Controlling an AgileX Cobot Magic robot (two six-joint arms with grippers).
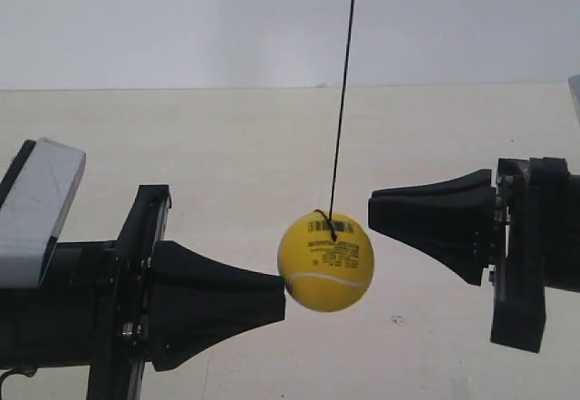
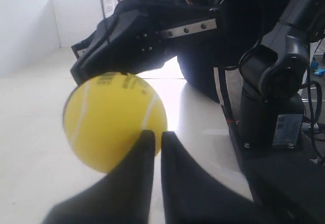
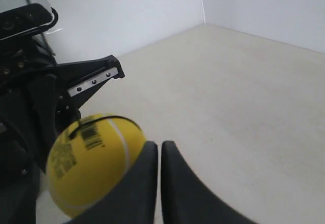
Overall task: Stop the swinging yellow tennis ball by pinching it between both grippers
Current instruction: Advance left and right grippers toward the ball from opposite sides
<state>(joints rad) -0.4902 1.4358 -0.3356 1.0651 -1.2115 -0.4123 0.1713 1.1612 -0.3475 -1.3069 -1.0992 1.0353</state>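
Just beyond ball (image 2: 114, 125), right pincer (image 2: 77, 74) (string (image 1: 343, 101) above)

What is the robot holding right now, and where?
Nothing yet. The ball hangs by its string; the gripper at the exterior view's left touches its side, the other gripper is apart.

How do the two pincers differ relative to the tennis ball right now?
The pincer at the exterior view's left sits lower, its tip apparently touching the yellow tennis ball. The pincer at the exterior view's right sits higher, with a gap to the ball. Both are black wedges with jaws shut.
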